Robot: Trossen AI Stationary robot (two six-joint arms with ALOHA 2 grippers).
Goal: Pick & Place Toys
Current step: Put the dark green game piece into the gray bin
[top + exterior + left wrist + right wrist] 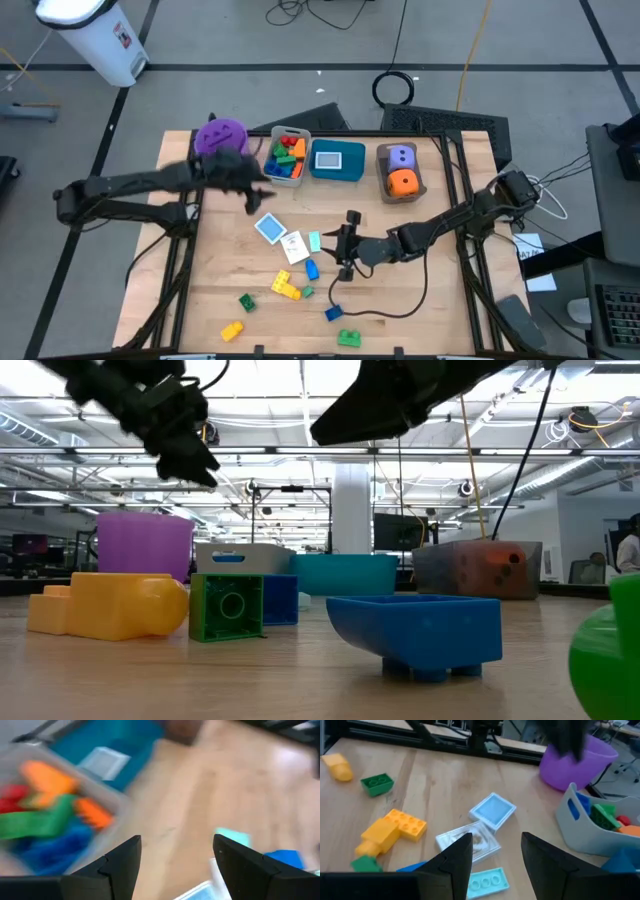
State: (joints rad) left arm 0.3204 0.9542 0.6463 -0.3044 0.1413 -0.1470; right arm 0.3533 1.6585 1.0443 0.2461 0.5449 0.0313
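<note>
Loose toys lie on the wooden table: a blue card (492, 811), a clear card (469, 841), a teal plate (488, 882), a yellow brick (395, 830) and green bricks (377, 783). My right gripper (497, 857) hovers open just right of the cards (293, 245), with nothing between its fingers. My left gripper (175, 865) is open and holds nothing. It hangs in the air beside the grey bin (286, 155), which holds several coloured bricks (50, 815). Two dice (401, 170), purple and orange, sit in the brown bin.
A purple bucket (220, 135), the grey bin, a teal bin (337, 160) and a brown bin (420, 185) stand in a row along the far edge. More bricks lie near the front edge: yellow (110, 605), green (230, 608), blue (415, 625).
</note>
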